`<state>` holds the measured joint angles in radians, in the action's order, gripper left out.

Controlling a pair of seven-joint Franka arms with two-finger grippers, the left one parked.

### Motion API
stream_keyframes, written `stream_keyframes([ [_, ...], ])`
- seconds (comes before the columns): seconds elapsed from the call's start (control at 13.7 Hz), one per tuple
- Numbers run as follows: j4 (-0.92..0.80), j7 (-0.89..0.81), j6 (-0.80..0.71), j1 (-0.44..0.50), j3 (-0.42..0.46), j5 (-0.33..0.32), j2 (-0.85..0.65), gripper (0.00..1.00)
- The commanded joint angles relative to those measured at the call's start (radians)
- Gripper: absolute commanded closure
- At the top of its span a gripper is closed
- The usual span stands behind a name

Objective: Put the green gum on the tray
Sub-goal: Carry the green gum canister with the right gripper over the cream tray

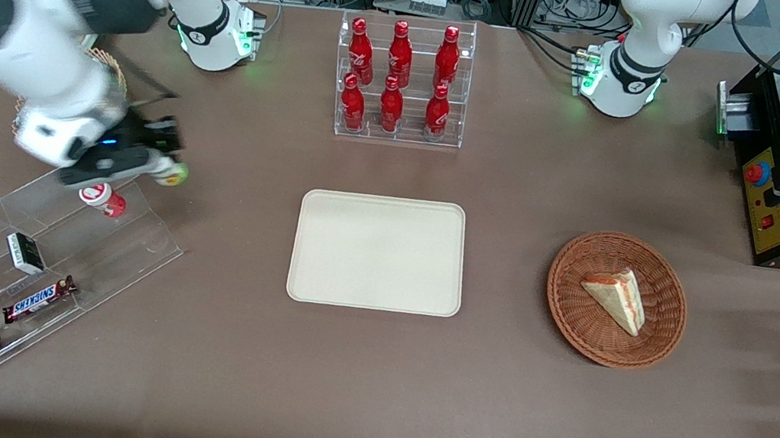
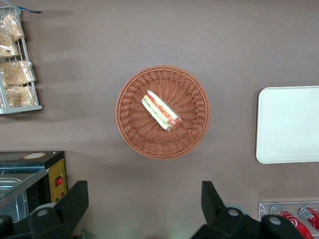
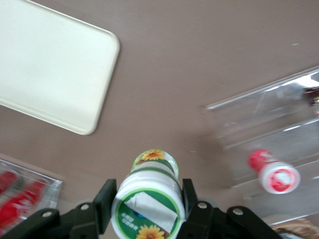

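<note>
Right wrist view shows the gripper [image 3: 147, 204] clamped on the green gum [image 3: 148, 196], fingers [image 3: 105, 199] against its sides. Front view adds height: it hangs above the clear stepped rack [image 1: 37, 251], well apart from the tray [image 1: 379, 252].

From my seat, the front view looks steeply down over the whole table [image 1: 363, 400]. Both wrist views face straight down, much closer. All three share the tray [image 1: 379, 252] [image 2: 289, 124] [image 3: 50, 69].
</note>
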<state>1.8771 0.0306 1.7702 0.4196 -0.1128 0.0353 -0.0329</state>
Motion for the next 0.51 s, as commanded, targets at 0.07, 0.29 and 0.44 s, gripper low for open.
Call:
stream_keyframes([
  [0.07, -0.128, -0.313, -0.002, 0.184, -0.013, 0.050, 0.144, 1.00],
  [0.29, -0.167, -0.550, 0.139, 0.315, -0.015, 0.051, 0.273, 1.00],
  [0.44, -0.167, -0.650, 0.233, 0.367, -0.015, 0.051, 0.335, 1.00],
])
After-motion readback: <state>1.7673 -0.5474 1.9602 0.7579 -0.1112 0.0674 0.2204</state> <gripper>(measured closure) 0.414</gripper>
